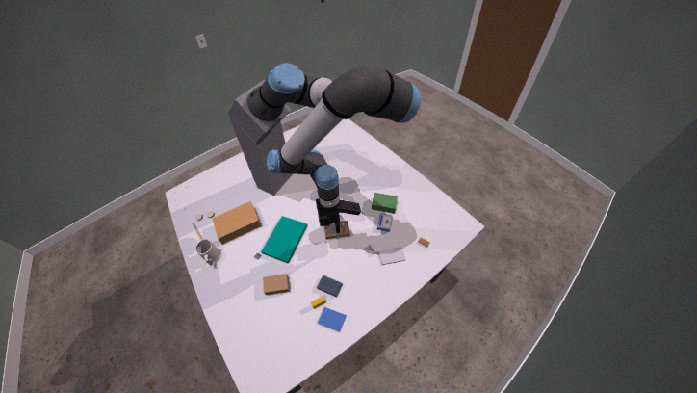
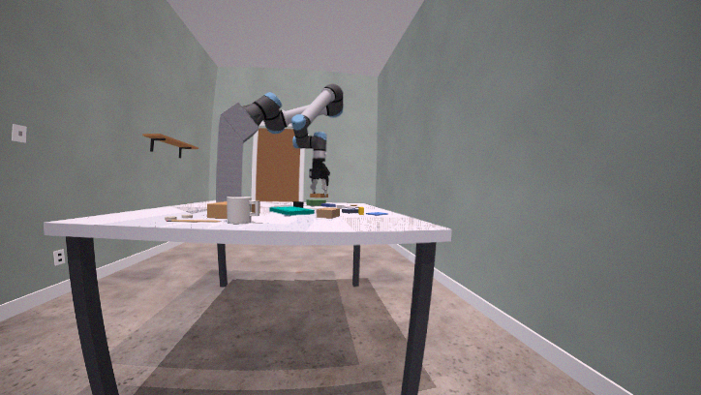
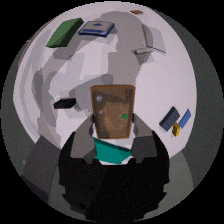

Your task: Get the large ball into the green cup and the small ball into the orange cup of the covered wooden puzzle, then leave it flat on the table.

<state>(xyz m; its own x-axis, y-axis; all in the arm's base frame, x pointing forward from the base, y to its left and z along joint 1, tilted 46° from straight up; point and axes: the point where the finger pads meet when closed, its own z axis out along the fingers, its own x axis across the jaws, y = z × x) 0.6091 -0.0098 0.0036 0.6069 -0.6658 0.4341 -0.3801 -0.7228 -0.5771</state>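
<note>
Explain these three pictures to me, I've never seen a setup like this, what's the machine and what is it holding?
It is a single jointed robot arm on a white table. One picture looks down from above, one looks across from the room, and the round one comes from a camera on the arm's wrist. At the arm's tip is a two-fingered claw, shut on a small covered wooden puzzle, which it holds above the table. Lying about are a mug, a teal slab, a green block and other small blocks.
</note>
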